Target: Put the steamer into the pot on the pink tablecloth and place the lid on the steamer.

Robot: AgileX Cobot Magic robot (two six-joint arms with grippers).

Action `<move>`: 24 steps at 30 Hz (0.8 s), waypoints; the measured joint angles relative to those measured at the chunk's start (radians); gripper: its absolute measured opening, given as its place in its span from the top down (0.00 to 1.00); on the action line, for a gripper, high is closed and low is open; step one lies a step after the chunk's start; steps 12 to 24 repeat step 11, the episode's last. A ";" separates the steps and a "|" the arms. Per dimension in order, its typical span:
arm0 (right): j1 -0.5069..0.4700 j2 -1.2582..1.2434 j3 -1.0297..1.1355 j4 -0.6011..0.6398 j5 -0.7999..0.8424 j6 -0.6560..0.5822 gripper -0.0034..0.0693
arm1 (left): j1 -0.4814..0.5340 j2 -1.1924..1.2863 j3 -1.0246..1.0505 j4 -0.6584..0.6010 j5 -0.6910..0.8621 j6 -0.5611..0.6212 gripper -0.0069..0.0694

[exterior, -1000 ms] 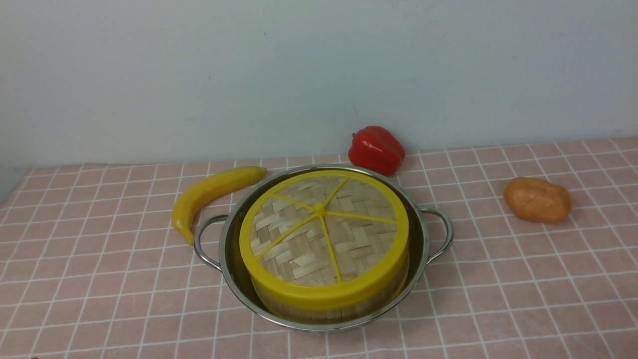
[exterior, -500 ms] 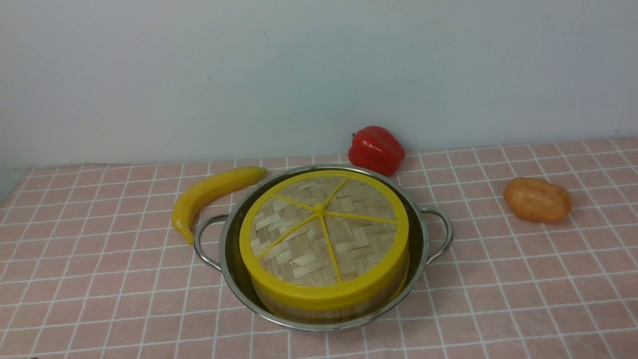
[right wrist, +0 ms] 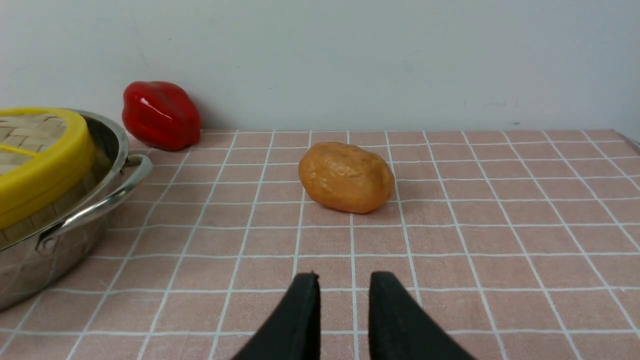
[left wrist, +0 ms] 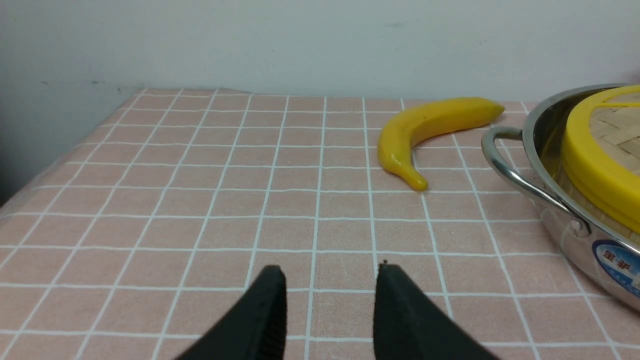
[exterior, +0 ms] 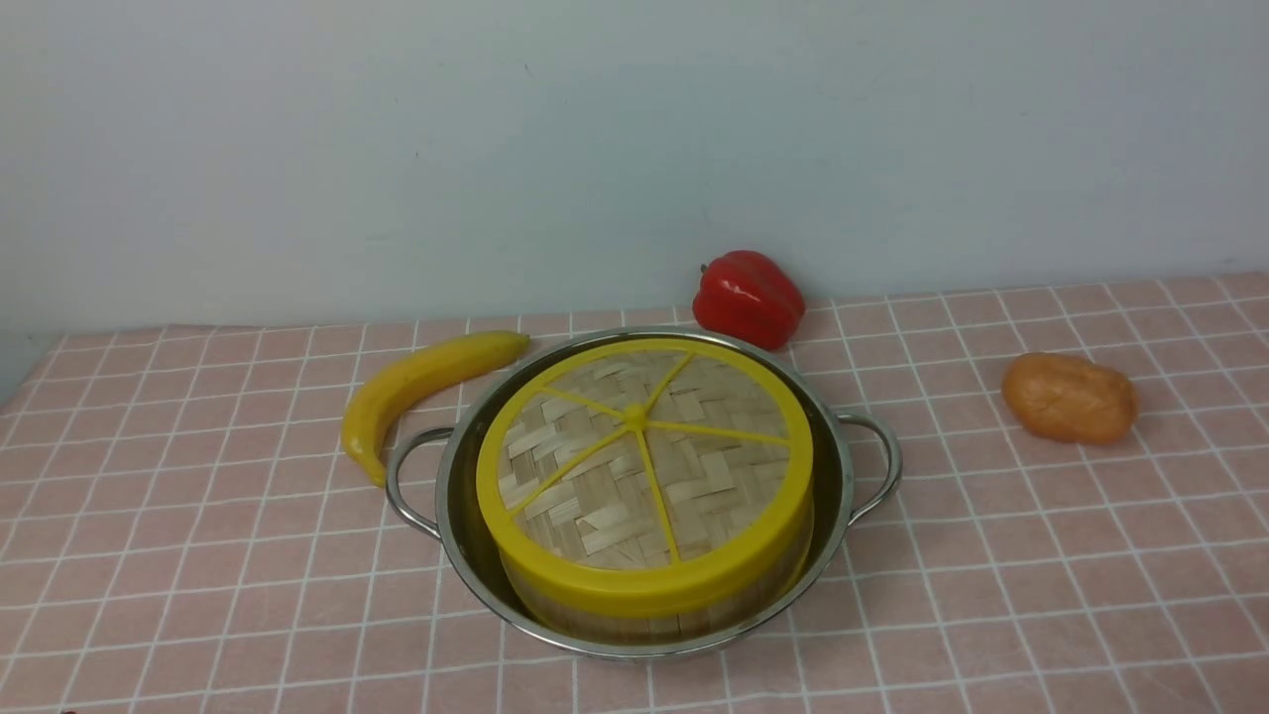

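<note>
The steel pot (exterior: pixel 843 486) stands on the pink tablecloth (exterior: pixel 1041 555) in the middle of the front view. Inside it sits the steamer (exterior: pixel 634 623), of which only the bamboo wall shows. The woven lid (exterior: pixel 644 466) with yellow rim and spokes lies flat on top of the steamer. Neither arm shows in the front view. My left gripper (left wrist: pixel 330 272) hangs open and empty over bare cloth, well apart from the pot's handle (left wrist: pixel 515 170). My right gripper (right wrist: pixel 344 277) is also open and empty, on the pot's other side, short of a brown potato (right wrist: pixel 346 177).
A yellow banana (exterior: pixel 416 382) lies just behind the pot's left handle. A red pepper (exterior: pixel 749 297) stands at the back against the wall, and the brown potato (exterior: pixel 1069 398) lies to the right. The cloth's left edge (left wrist: pixel 30 185) drops off near the wall.
Nothing has visibly moved in the front view; pot, steamer and lid stay as they were.
</note>
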 joint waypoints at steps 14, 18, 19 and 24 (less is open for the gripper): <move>0.000 0.000 0.000 0.000 0.000 0.000 0.69 | 0.000 0.000 0.000 0.000 0.000 0.000 0.59; 0.000 0.000 0.000 0.000 0.000 0.000 0.69 | 0.000 0.000 0.000 0.000 0.000 0.000 0.59; 0.000 0.000 0.000 0.000 0.000 0.000 0.69 | 0.000 0.000 0.000 0.000 0.000 0.000 0.59; 0.000 0.000 0.000 0.000 0.000 0.000 0.69 | 0.000 0.000 0.000 0.000 0.000 0.000 0.59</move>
